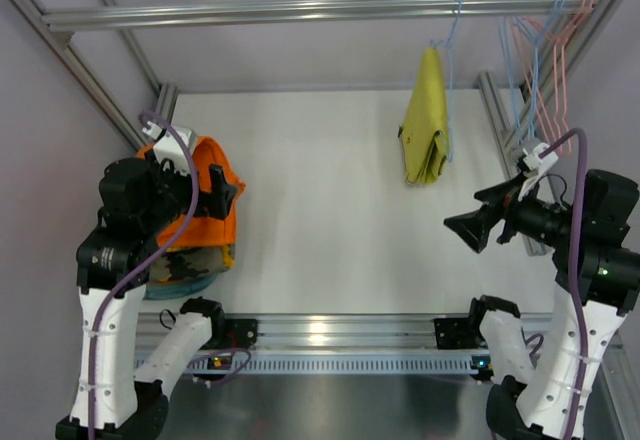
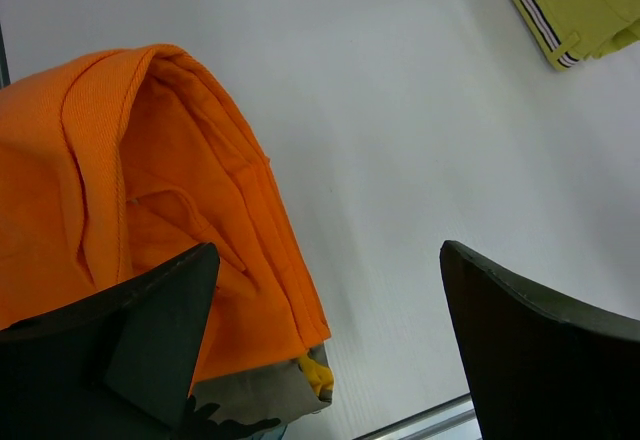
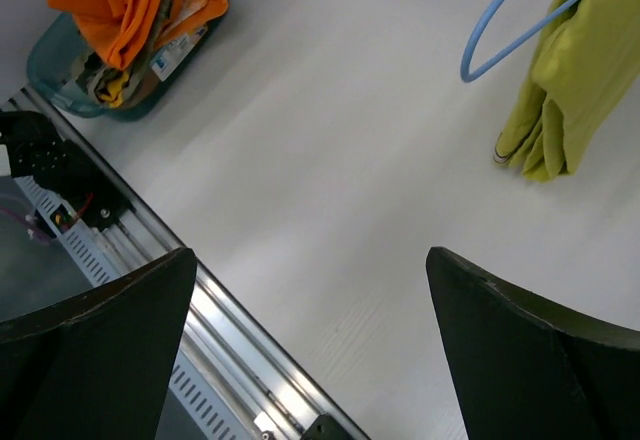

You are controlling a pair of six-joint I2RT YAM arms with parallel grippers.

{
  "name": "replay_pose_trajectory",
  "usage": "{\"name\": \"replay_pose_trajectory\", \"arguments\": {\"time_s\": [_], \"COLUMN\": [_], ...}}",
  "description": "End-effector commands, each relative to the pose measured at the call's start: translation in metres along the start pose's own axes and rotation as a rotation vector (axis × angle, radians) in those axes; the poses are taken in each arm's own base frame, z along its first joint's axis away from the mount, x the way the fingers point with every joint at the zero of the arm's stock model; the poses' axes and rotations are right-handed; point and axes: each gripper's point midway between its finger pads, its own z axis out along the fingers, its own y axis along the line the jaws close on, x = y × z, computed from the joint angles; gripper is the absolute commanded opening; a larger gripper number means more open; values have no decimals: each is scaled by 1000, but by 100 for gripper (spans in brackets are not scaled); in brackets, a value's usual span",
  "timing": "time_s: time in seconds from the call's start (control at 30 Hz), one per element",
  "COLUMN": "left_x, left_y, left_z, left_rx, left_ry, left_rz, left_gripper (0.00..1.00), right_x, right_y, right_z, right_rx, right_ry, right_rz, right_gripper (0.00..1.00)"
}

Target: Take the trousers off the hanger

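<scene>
The orange trousers (image 2: 150, 190) lie heaped at the frame's left, just beneath the spread left fingers (image 2: 540, 350); the right fingers (image 3: 530, 360), also spread, are well apart.

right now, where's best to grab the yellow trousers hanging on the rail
Pinch the lower folded end of the yellow trousers, coming in low from the side of the right end effector. They hang doubled over a blue hanger, so that end dangles free and thick.
</scene>
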Motion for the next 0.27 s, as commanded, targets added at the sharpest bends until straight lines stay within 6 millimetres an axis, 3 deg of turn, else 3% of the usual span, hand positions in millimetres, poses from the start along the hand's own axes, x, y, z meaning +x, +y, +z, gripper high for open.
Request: {"name": "replay_pose_trajectory", "arguments": {"time_s": [0.0,0.23], "left_x": [1,4], "left_y": [-9,-5], "left_z": [-8,-10], "left_rx": [47,24], "left_ry": [-19,-24], "left_rz": [-13,-19], "left_gripper": [98,98], "right_x": [16,26], "right_y": [11,13], "right_z": [2,2], "right_rx": [-62,-63], "right_ry": [15,27], "right_rz": [-21,-11], "right_gripper": [99,99]}}
